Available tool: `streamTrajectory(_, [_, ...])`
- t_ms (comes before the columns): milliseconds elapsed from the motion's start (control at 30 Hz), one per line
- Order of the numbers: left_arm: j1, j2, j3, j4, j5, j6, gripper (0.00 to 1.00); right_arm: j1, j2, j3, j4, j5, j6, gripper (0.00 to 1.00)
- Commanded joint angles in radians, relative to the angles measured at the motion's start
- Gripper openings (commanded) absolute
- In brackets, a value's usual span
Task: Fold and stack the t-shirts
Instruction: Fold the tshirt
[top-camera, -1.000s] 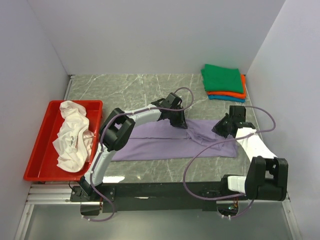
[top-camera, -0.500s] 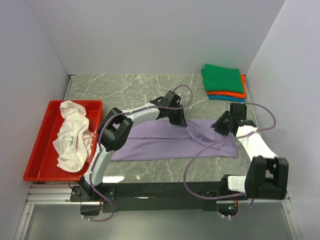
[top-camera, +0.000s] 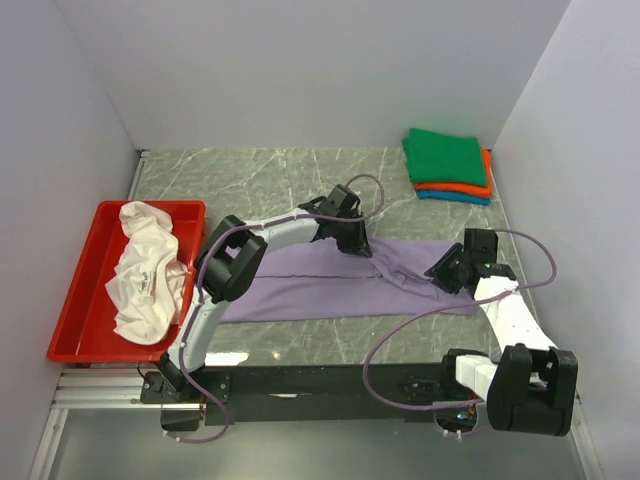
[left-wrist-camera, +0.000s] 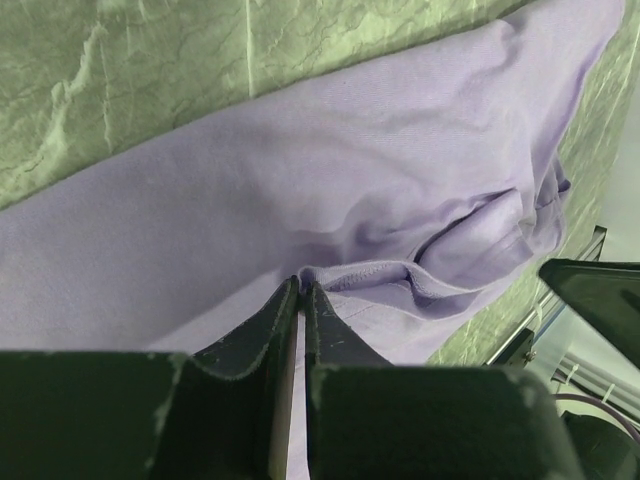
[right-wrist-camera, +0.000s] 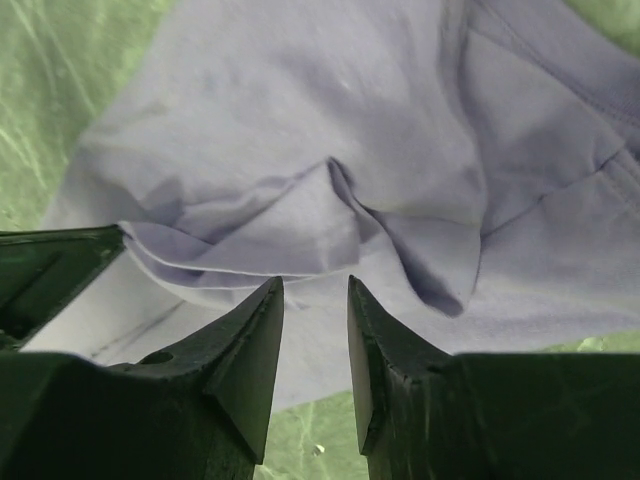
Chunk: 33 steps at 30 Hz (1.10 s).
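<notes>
A lavender t-shirt (top-camera: 310, 285) lies on the table as a long strip, its right end rumpled into folds (right-wrist-camera: 300, 120). My left gripper (top-camera: 357, 245) sits in from the strip's far edge, shut on a hem of the lavender cloth (left-wrist-camera: 360, 275). Over the strip's right end, my right gripper (top-camera: 441, 272) stands open just above the cloth, nothing between its fingers (right-wrist-camera: 250, 340). A folded stack sits at the back right: green t-shirt (top-camera: 447, 156) on top, then orange (top-camera: 487, 184), then teal (top-camera: 455, 196). A crumpled white t-shirt (top-camera: 145, 270) lies in the tray.
The red tray (top-camera: 82, 300) stands at the table's left side. White walls close in the table on the left, back and right. Purple cables loop from both arms over the table's near edge. Marbled green tabletop (top-camera: 250, 175) shows behind the lavender t-shirt.
My right gripper has opened, let go of the lavender t-shirt's right end and drawn back toward the near right. The left gripper stays shut and has barely moved.
</notes>
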Motion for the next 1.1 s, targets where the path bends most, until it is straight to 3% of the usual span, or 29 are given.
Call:
streamTrajectory(0, [0.004,-0.07,-0.006,0.039,0.019,0.006,0.11,-0.01,0.02,-0.009,0.033,-0.011,0.003,0.4])
streamTrajectory(500, [0.002,-0.073,-0.011,0.036,0.014,0.006,0.11,-0.016,0.109,-0.02,0.107,-0.022,0.017,0.42])
streamTrajectory(533, [0.002,-0.073,-0.011,0.037,0.014,0.006,0.11,-0.016,0.119,-0.019,0.111,-0.025,0.02,0.4])
streamTrajectory(700, [0.002,-0.08,-0.015,0.032,0.009,0.009,0.11,-0.017,0.158,0.032,0.119,-0.034,0.025,0.0])
streamTrajectory(1067, [0.002,-0.101,-0.037,0.029,-0.001,0.015,0.08,-0.019,0.256,0.196,0.081,-0.003,0.025,0.0])
